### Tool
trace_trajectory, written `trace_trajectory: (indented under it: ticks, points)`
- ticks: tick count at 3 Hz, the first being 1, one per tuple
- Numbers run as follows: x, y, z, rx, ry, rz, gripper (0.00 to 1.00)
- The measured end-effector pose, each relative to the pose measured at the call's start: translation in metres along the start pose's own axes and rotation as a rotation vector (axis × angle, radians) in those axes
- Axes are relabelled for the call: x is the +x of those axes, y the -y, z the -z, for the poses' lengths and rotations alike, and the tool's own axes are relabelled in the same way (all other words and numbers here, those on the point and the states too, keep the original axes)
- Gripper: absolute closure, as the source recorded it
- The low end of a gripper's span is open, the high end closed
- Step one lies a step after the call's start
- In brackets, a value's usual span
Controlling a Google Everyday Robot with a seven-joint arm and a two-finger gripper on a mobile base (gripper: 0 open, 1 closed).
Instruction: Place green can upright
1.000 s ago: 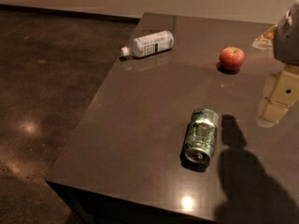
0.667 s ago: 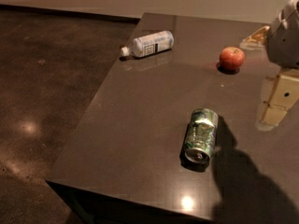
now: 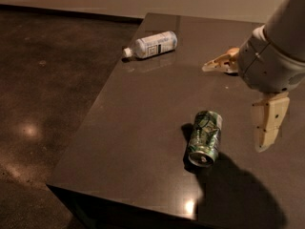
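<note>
Now the robot's cream two-finger gripper (image 3: 233, 108) hangs further in over the dark, glossy tabletop (image 3: 128, 128) than a second ago, its fingers spread wide and holding nothing. The small green aluminium can with silver ends (image 3: 205, 138) has not shifted: it lies on its side near the table's front edge, just below and left of the gripper and not touching it. I judge the approach under way, with no grasp made yet. The can's long axis runs from far to near, leaning slightly left, with one silver end facing the front edge. A clear plastic bottle with a white label (image 3: 150, 44) lies well apart, at the far left.
</note>
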State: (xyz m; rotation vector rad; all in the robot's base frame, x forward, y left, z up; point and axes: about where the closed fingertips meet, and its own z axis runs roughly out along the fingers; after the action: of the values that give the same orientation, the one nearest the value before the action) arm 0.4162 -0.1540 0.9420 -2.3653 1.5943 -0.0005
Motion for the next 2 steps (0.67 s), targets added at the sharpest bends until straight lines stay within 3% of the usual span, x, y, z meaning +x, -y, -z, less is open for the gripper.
trace_trajectory:
  ticks: [2]
  points:
    - [-0.027, -0.017, -0.041, -0.108, -0.027, 0.34, 0.0]
